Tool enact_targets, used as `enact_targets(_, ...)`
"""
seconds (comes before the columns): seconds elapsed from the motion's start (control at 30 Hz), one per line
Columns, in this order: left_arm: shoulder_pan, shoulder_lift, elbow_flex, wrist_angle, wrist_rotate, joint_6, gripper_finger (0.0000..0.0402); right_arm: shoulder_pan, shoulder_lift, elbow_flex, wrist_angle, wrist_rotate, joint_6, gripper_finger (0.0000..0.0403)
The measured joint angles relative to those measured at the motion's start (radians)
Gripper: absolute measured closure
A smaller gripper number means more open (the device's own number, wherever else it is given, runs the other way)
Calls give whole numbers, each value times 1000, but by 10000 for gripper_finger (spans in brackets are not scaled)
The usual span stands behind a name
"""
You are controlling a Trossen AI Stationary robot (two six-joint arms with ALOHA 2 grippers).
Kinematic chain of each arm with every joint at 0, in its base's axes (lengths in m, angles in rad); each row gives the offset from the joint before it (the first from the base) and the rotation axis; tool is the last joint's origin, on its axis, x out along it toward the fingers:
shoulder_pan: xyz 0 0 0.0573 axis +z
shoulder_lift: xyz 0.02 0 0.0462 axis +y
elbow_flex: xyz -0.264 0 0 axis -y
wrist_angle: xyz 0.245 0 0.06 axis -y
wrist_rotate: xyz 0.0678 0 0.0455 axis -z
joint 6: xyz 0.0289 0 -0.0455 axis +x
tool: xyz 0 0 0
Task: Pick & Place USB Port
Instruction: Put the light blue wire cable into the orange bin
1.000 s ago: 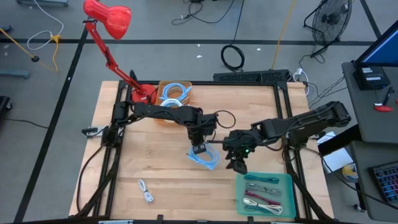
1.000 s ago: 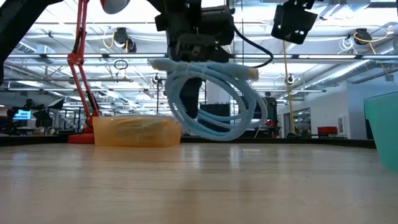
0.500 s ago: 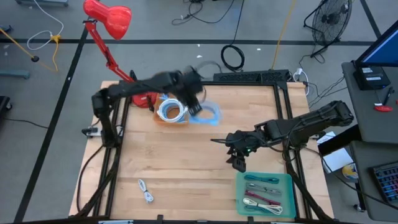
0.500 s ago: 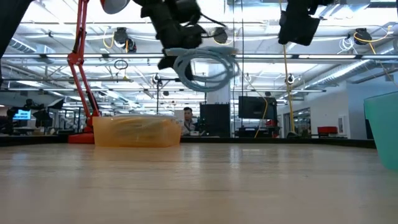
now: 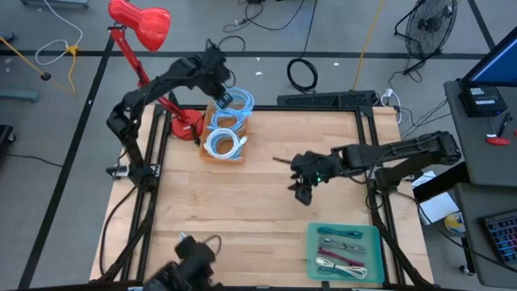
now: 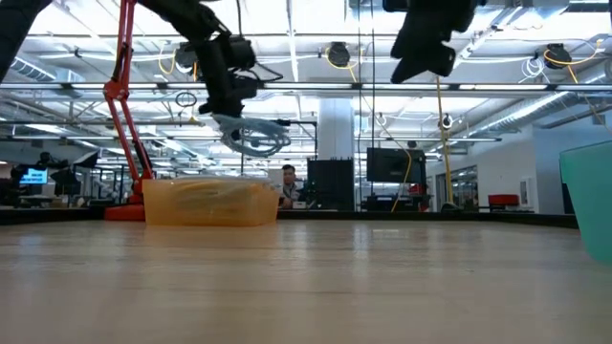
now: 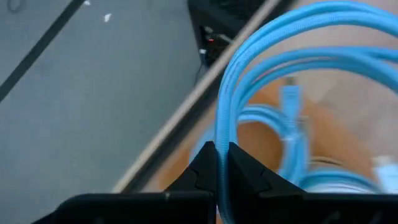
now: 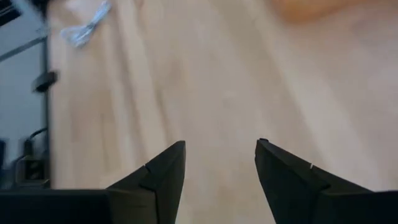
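Pale wooden tabletop (image 5: 242,210) lies bare beneath the right gripper (image 5: 302,192) — fingers spread, holding nothing — since the left gripper (image 5: 220,97), clenched on the coiled light-blue USB cable (image 5: 235,102), has swung it over the translucent orange bin (image 5: 226,145) — drop-off seems next.

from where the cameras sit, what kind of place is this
Most likely a robotics lab in a large open industrial hall. A wooden workbench stands on a grey floor strewn with loose cables; the low view shows exposed ceiling trusses and, far behind, a person at a monitor.
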Motion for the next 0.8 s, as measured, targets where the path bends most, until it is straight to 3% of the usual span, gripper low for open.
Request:
enact_targets(0.2, 75, 37, 0, 5, 10, 83, 389, -129, -53, 0, 33, 17, -117, 227)
enact_targets(0.53, 37, 161, -1, 34, 17, 114, 389, -353, -167, 0, 84, -11, -290, 231)
enact_targets(0.8, 83, 163, -1, -4, -34, 128, 389, -499, -216, 0, 81, -67, -324, 234)
